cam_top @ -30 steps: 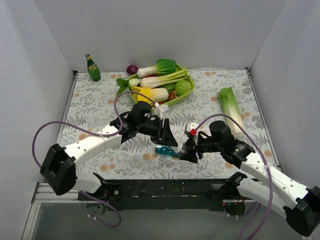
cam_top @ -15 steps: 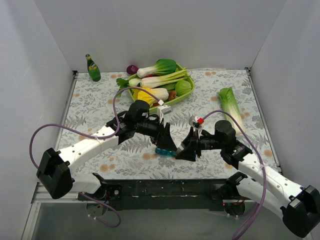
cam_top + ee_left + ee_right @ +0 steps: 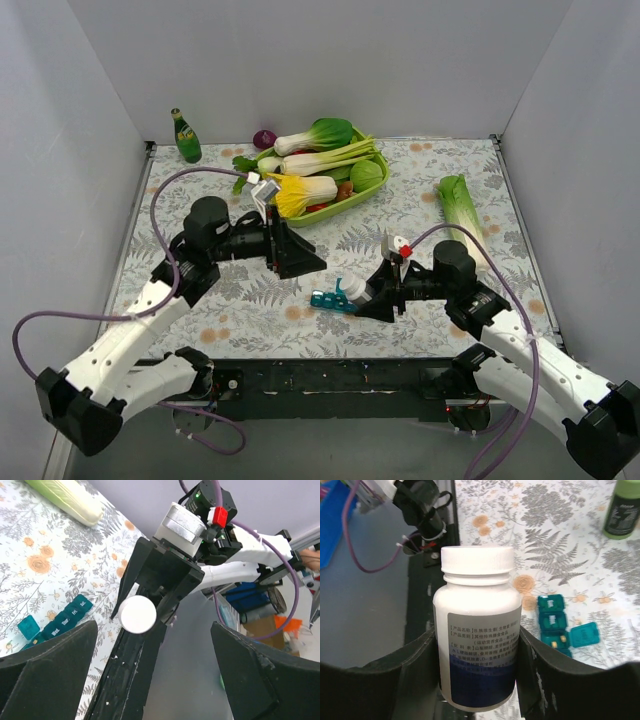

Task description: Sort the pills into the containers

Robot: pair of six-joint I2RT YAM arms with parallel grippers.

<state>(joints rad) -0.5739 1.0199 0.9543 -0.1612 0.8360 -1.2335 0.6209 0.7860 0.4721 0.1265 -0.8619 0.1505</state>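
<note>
- Teal-blue plastic pill organiser (image 3: 327, 300), a narrow strip of small square lidded compartments, lies flat on the grey floral tablecloth (image 3: 200, 210). It's near the front edge, roughly midway between the two arms.
- One lid partway along the strip is flipped open and the others look shut. The left wrist view shows day labels on the lids.
- Right gripper (image 3: 366, 297) is clamped on a white plastic bottle with a white screw cap (image 3: 477, 630), one finger on each side of the labelled body. The cap is on.
- From the top camera that bottle is tipped over, with the cap end pointing at the organiser and just beside its right end. They don't actually touch.
- Left gripper (image 3: 303, 262) sits up and to the left of the organiser, well apart from it. Its fingers (image 3: 50, 670) are spread wide with nothing between them.
- Further back there's a lime-green plastic basket (image 3: 377, 186) piled with leafy toy vegetables, and a small green glass bottle (image 3: 186, 137) stands upright in the far left corner.
- A long pale-green leafy vegetable (image 3: 462, 215) lies on its own on the right side of the cloth.
</note>
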